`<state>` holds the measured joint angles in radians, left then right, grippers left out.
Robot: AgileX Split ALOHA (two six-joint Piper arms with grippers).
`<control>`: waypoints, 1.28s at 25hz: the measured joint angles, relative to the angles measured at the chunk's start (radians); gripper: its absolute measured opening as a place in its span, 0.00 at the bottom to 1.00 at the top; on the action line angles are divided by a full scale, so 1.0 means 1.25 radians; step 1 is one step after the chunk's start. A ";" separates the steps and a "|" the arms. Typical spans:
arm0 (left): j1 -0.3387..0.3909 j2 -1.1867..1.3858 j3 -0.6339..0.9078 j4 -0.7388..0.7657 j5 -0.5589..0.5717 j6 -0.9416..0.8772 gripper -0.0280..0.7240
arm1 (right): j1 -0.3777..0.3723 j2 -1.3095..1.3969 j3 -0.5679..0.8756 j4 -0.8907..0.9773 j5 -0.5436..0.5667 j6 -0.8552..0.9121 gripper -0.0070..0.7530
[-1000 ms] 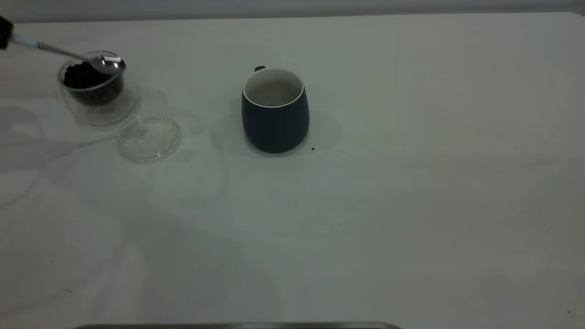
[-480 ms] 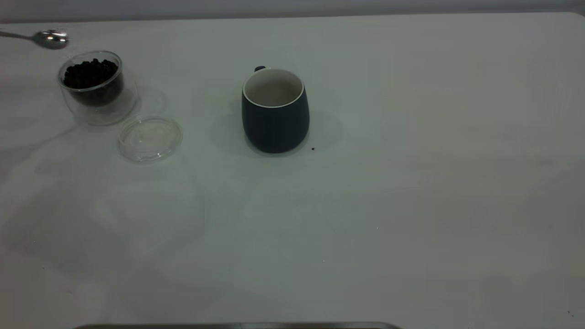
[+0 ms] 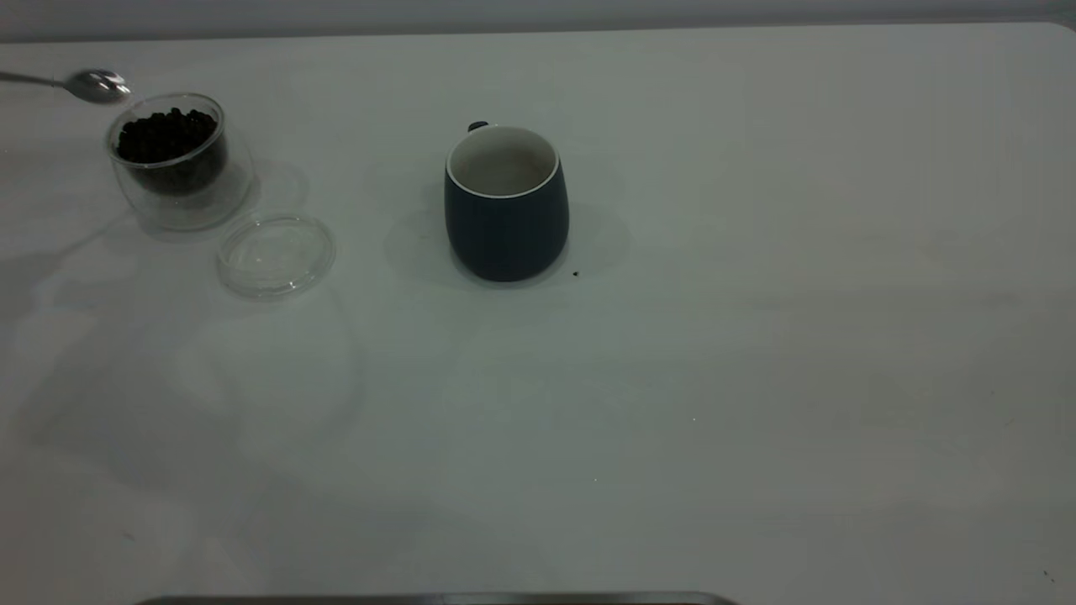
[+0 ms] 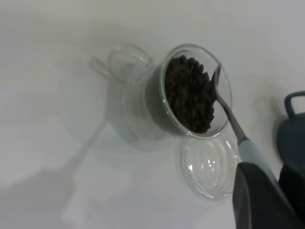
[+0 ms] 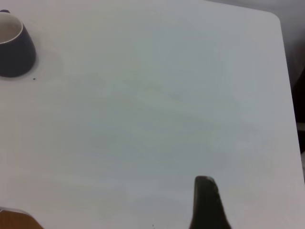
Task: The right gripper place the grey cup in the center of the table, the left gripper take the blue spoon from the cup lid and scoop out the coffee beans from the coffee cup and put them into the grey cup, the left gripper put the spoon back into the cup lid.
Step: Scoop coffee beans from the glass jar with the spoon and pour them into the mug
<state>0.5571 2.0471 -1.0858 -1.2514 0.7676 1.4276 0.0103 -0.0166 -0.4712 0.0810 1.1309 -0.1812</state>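
The blue spoon [image 4: 230, 112] is held by its pale blue handle in my left gripper [image 4: 262, 174], which is shut on it. Its steel bowl [image 3: 99, 86] hovers just behind the far left rim of the coffee cup [image 3: 172, 160] and looks empty. The coffee beans [image 3: 166, 134] fill the clear cup. The cup lid [image 3: 276, 255] lies empty in front of the cup, to its right. The grey cup [image 3: 506, 202] stands upright near the table's middle. My right gripper [image 5: 206, 202] hangs over bare table, far from the grey cup [image 5: 14, 45].
One stray bean [image 3: 575, 273] lies beside the grey cup's base. The white table [image 3: 756, 378] is bare to the right and front. Neither arm's body shows in the exterior view; the spoon's handle runs off its left edge.
The spoon left the coffee cup's near right rim, pulled back to the left and up, then dropped slightly toward the cup's far left rim. The cups and lid stayed still.
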 joint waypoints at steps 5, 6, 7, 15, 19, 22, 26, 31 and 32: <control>-0.033 0.035 0.000 -0.075 -0.018 0.113 0.21 | 0.000 0.000 0.000 0.000 0.000 0.000 0.62; -0.038 0.038 0.000 -0.089 -0.026 0.132 0.21 | 0.000 0.000 0.000 0.000 0.000 0.000 0.62; -0.045 0.038 0.000 -0.097 -0.036 0.143 0.21 | 0.000 0.000 0.000 0.000 0.000 0.000 0.62; -0.070 0.063 0.000 -0.109 -0.094 0.191 0.21 | 0.000 0.000 0.000 0.000 0.000 0.000 0.62; -0.070 0.087 0.000 -0.110 -0.102 0.202 0.21 | 0.000 0.000 0.000 0.000 0.000 0.000 0.62; -0.070 0.088 0.000 -0.121 -0.106 0.208 0.21 | 0.000 0.000 0.000 0.000 0.000 0.000 0.62; -0.070 0.106 0.000 -0.128 -0.106 0.193 0.21 | 0.000 0.000 0.000 0.000 0.000 0.000 0.62; -0.070 0.134 0.000 -0.133 -0.101 0.151 0.21 | 0.000 0.000 0.000 0.000 0.000 0.000 0.62; -0.070 0.136 0.000 -0.136 -0.100 0.143 0.21 | 0.000 0.000 0.000 0.000 0.000 0.000 0.62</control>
<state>0.4696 2.2166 -1.0858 -1.4211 0.6422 1.6069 0.0103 -0.0166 -0.4712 0.0810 1.1309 -0.1812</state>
